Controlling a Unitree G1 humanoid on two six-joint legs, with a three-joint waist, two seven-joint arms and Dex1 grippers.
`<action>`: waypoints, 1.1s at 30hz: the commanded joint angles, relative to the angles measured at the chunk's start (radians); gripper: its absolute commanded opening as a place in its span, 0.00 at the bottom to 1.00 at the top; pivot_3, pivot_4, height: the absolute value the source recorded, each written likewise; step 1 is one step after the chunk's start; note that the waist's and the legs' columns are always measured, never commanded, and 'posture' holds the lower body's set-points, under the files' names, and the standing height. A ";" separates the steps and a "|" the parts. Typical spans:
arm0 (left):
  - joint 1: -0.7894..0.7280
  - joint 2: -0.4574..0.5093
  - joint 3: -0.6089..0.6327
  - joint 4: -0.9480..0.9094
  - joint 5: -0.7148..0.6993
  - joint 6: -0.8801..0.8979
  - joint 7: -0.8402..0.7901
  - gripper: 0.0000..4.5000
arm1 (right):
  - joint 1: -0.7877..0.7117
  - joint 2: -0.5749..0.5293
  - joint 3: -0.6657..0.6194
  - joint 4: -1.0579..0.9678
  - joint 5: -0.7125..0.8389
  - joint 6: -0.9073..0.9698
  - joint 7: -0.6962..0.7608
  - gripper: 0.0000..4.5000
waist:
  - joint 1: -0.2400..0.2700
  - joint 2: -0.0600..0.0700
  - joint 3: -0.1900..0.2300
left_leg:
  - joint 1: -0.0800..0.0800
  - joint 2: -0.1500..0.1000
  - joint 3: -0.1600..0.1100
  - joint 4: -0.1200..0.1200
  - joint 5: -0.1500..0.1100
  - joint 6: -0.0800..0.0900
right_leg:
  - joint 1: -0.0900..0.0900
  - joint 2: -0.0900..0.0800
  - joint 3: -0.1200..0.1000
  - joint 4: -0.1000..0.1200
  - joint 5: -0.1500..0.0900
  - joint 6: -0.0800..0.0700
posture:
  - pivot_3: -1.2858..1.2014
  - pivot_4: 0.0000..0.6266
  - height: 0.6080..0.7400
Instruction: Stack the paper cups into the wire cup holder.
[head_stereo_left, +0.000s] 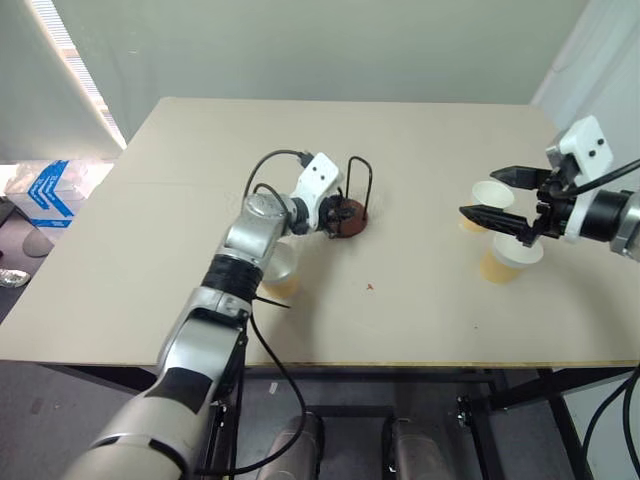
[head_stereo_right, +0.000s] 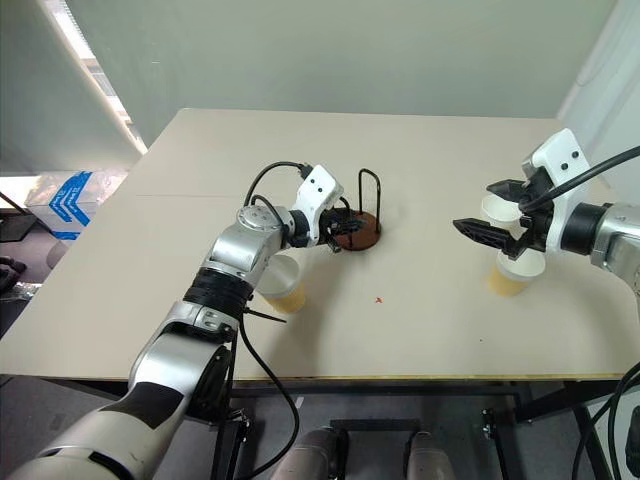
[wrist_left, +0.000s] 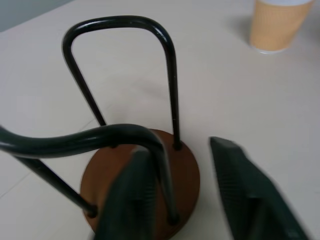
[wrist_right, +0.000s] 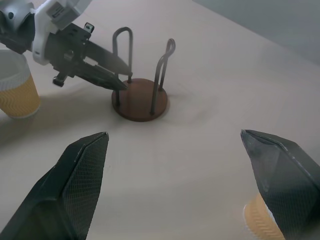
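The wire cup holder (head_stereo_left: 355, 222), a reddish-brown disc with black wire loops, stands mid-table. My left gripper (head_stereo_left: 338, 215) reaches into it from the left, fingers closed in around the near wire loop (wrist_left: 167, 165) just above the base. One paper cup (head_stereo_left: 281, 272) stands upright under my left forearm. Two more paper cups (head_stereo_left: 506, 262) (head_stereo_left: 491, 193) stand side by side at the right. My right gripper (head_stereo_left: 478, 193) hovers above them, open and empty. In the right wrist view one of those cups (wrist_right: 261, 221) shows beside a finger, and the holder (wrist_right: 140, 100) lies ahead.
The beige table (head_stereo_left: 300, 130) has its front edge close to me and its right edge past the two cups. A small red mark (head_stereo_left: 369, 287) sits on the table in front of the holder. A blue-and-white box (head_stereo_left: 45, 190) lies on the floor at the left.
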 joint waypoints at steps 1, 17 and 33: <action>-0.020 0.012 0.000 -0.099 -0.031 0.018 -0.081 0.03 | -0.012 -0.034 -0.047 -0.018 0.011 -0.002 -0.001 1.00 | 0.000 0.000 0.000 | 0.000 0.000 0.000 0.000 0.000 0.000 | 0.000 0.000 0.000 0.000 0.000 0.000 | 0.52 0.24 1.00; 0.139 -0.004 -0.205 -0.485 -0.111 0.096 -0.363 0.01 | 0.102 -0.322 -0.230 -0.094 0.170 0.107 0.216 1.00 | 0.012 0.000 0.000 | -0.002 -0.001 0.001 0.003 -0.003 -0.006 | 0.000 -0.001 0.001 0.000 -0.005 0.007 | 0.52 0.24 1.00; 0.165 0.002 -0.275 -0.367 -0.007 -0.185 -0.386 0.39 | 0.125 -0.333 -0.204 -0.093 0.176 0.063 0.227 1.00 | 0.010 0.000 0.000 | 0.001 -0.001 0.001 0.011 -0.010 0.006 | 0.006 -0.001 0.001 0.001 -0.012 0.013 | 0.52 0.24 1.00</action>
